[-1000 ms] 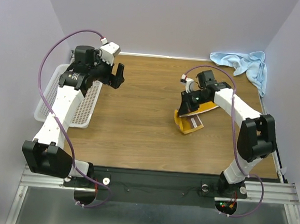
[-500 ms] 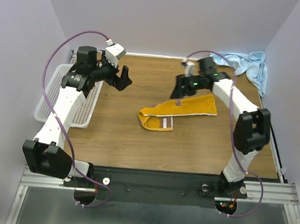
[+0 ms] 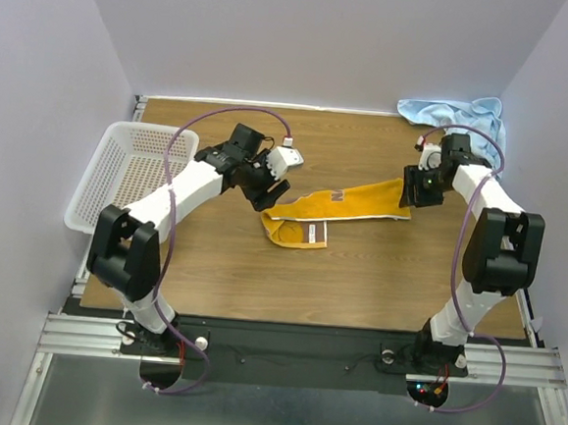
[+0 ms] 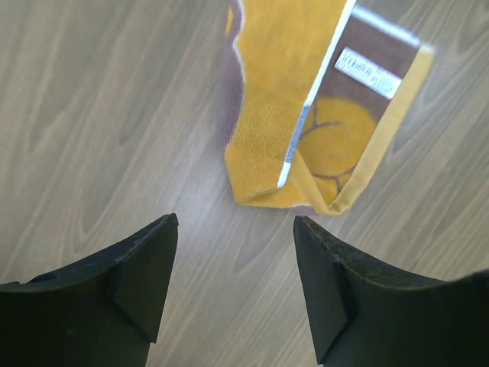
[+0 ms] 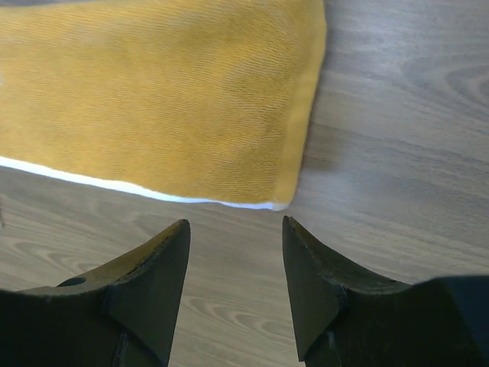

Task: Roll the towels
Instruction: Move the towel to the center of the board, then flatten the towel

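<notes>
The mustard towel (image 3: 349, 203) lies flat on the desk (image 3: 221, 257). The left fingers (image 4: 141, 271) stand apart, empty, by its folded end. The right fingers (image 5: 149, 275), likewise parted, are at its opposite end. The blue towel (image 3: 459, 120) lies crumpled beyond it.

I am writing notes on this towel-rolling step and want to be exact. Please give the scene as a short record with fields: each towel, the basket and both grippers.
yellow towel: spread out long on the table, left end folded over, white label showing
blue towel: crumpled in the far right corner, untouched
basket: at the table's left edge, apart from both towels
left gripper: open, over the folded end, holding nothing
right gripper: open, at the yellow towel's right end, holding nothing
rolling: no roll formed yet
</notes>
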Robot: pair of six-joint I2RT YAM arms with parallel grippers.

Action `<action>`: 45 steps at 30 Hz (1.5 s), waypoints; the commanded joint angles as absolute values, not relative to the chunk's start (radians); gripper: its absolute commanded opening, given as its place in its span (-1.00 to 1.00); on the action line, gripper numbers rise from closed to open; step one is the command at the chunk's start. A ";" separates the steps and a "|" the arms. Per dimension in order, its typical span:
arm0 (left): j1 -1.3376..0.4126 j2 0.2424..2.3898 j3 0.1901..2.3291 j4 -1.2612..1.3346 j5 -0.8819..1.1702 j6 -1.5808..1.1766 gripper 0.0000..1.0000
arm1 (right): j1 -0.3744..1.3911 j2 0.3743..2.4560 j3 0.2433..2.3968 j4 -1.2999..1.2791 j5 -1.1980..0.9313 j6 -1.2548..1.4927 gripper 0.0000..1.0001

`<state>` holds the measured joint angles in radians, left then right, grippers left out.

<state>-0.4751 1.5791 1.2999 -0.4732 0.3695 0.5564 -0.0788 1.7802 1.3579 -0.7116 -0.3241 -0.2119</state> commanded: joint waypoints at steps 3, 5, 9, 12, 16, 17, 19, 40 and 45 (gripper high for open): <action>-0.479 1.646 1.319 -0.480 0.311 0.592 0.50 | -0.106 1.874 1.402 -0.712 -0.290 -0.192 0.13; -0.483 1.655 1.319 -0.476 0.304 0.600 0.57 | -0.106 1.910 1.411 -0.712 -0.301 -0.173 0.15; -0.494 1.675 1.301 -0.445 0.282 0.598 0.60 | -0.107 1.947 1.411 -0.712 -0.319 -0.158 0.09; -0.500 1.689 1.293 -0.431 0.284 0.601 0.61 | -0.109 1.959 1.402 -0.712 -0.345 -0.150 0.00; -0.511 1.709 1.299 -0.422 0.282 0.603 0.61 | -0.117 1.931 1.402 -0.719 -0.386 -0.141 -0.99; -0.511 1.712 1.301 -0.419 0.285 0.597 0.61 | -0.118 1.913 1.401 -0.721 -0.403 -0.141 -0.99; -0.512 1.721 1.305 -0.410 0.293 0.592 0.61 | -0.121 1.846 1.401 -0.733 -0.422 -0.138 -0.99; -0.532 1.545 1.169 -0.267 0.528 0.571 0.69 | -0.136 1.548 1.557 -0.577 -0.385 0.248 -0.99; -0.546 1.598 1.179 -0.229 0.503 0.584 0.19 | -0.147 1.597 1.491 -0.453 -0.273 0.400 -0.99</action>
<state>-0.5312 1.5814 1.1793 -0.2913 0.4866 0.5713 -0.1329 1.5703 1.5108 -0.6155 -0.3962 0.2371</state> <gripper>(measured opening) 0.689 0.047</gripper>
